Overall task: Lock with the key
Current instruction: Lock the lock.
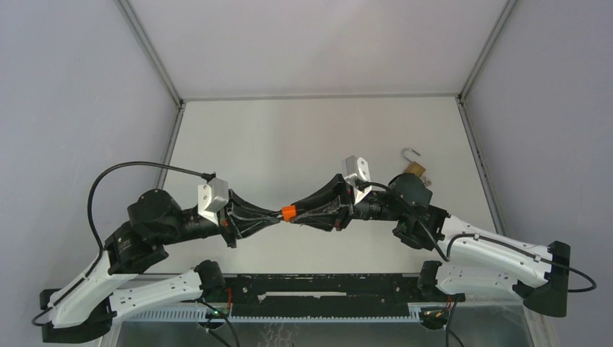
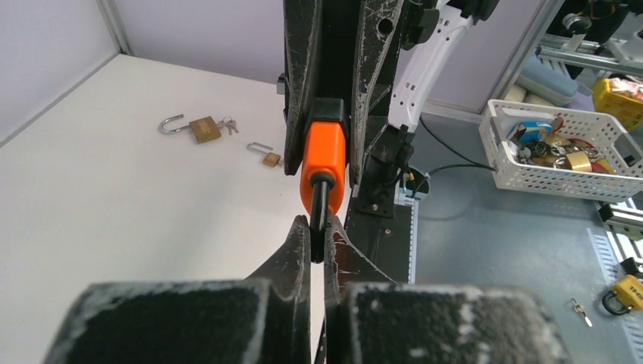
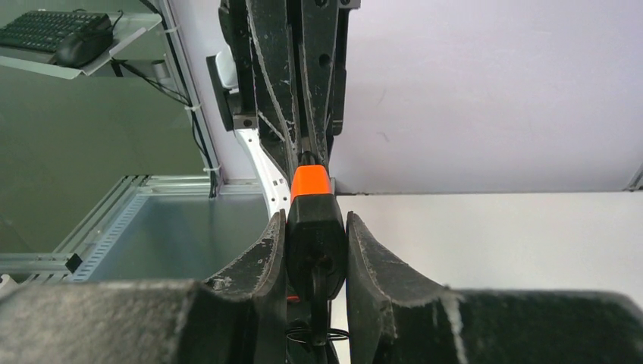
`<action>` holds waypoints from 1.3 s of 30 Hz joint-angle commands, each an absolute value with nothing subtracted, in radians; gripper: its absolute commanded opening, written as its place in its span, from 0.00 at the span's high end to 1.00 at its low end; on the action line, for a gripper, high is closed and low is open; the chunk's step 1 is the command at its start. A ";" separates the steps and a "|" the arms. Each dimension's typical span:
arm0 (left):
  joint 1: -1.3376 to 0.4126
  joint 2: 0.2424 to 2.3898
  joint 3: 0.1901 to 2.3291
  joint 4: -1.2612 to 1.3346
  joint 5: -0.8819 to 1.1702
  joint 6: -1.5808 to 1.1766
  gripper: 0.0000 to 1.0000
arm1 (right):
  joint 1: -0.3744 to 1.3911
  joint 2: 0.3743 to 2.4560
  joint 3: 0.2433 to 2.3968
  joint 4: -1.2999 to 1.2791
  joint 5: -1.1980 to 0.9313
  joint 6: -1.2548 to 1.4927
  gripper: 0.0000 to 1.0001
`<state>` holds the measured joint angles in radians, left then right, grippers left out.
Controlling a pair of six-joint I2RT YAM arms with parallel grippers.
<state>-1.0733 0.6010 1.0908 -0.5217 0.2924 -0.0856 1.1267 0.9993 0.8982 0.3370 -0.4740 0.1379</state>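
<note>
Two robot arms meet tip to tip above the middle of the white table (image 1: 303, 137), holding an orange padlock (image 1: 288, 213) in the air between them. The left end effector (image 2: 317, 239) is almost closed and pinches the padlock's thin black shackle. The right end effector (image 3: 316, 236) clamps the padlock's black end, its fingers parted only by that block's width. A wire ring (image 3: 311, 334) hangs just below. Whether a key sits in the lock cannot be told. A brass padlock (image 1: 413, 168) with its shackle open lies on the table beyond the right arm, with a smaller padlock (image 2: 265, 156) near it.
</note>
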 commanded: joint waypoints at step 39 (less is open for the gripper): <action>-1.285 0.935 1.269 -0.366 0.301 0.087 1.00 | 1.135 1.213 0.802 0.507 -0.328 0.142 1.00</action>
